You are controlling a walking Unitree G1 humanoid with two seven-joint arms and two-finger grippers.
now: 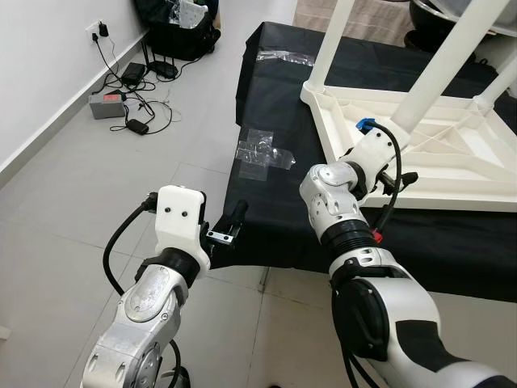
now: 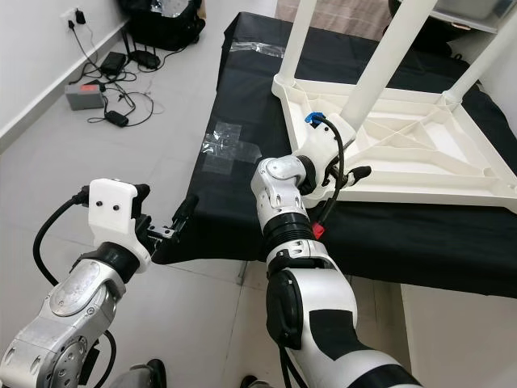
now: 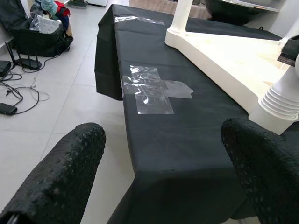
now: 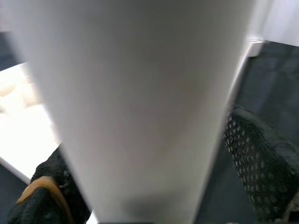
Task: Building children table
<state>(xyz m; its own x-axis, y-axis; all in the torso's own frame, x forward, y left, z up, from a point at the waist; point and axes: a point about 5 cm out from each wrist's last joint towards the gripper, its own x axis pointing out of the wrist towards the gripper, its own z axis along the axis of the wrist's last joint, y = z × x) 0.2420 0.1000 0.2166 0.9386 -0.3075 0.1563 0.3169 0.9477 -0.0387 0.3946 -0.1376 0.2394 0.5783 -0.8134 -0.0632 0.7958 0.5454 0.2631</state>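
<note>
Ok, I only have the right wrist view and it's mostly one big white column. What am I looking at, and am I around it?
Observer: That's a table leg. It stands on the upside-down white tabletop, and the right gripper is down at its base with one finger on each side.
Operator: Are the fingers squeezing it?
Observer: They look spread wide. I can't tell whether the pads touch the leg.
Operator: And where's the other arm?
Observer: The left gripper is open and holding nothing. It is at the near corner of the black cloth, apart from the tabletop and facing a patch of clear tape.
</note>
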